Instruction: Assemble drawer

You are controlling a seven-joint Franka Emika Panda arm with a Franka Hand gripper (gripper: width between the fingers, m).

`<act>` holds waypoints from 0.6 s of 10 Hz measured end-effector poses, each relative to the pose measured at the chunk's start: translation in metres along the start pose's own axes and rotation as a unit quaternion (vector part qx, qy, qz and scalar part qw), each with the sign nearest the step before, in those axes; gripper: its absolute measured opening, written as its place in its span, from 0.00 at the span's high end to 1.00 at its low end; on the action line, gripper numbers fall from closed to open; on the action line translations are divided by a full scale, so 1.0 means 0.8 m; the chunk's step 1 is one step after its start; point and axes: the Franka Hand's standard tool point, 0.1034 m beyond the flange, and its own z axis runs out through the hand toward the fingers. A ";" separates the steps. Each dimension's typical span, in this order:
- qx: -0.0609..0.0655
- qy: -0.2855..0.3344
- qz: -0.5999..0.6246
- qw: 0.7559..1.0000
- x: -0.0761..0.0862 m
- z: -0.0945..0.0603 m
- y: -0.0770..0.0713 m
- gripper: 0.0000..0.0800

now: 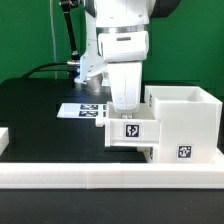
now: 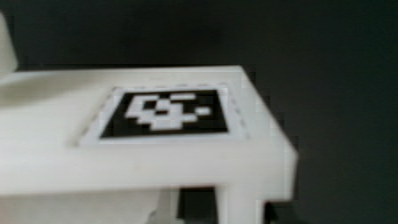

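Observation:
A small white box tray [image 1: 131,134] with a black-and-white tag on its front sticks out of the side of the large hollow white casing [image 1: 186,118] that faces the exterior view's left. My gripper [image 1: 125,110] has come straight down into the tray and looks nearly shut there; the fingertips are hidden behind the tray's front. In the wrist view the tray's tagged face [image 2: 169,110] fills much of the frame from very close. Only one tray is in view.
The marker board [image 1: 82,109] lies flat on the black table behind the tray. A long low white bar [image 1: 100,179] runs along the table's front edge, and a short one [image 1: 4,139] is at the exterior view's left. A cable [image 1: 45,70] lies at the back.

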 end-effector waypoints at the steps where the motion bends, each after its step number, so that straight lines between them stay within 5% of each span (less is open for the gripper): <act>1: 0.000 0.000 -0.001 1.000 0.000 0.000 0.000 0.95; 6: -0.008 -0.001 -0.004 1.000 0.001 0.000 -0.003 0.95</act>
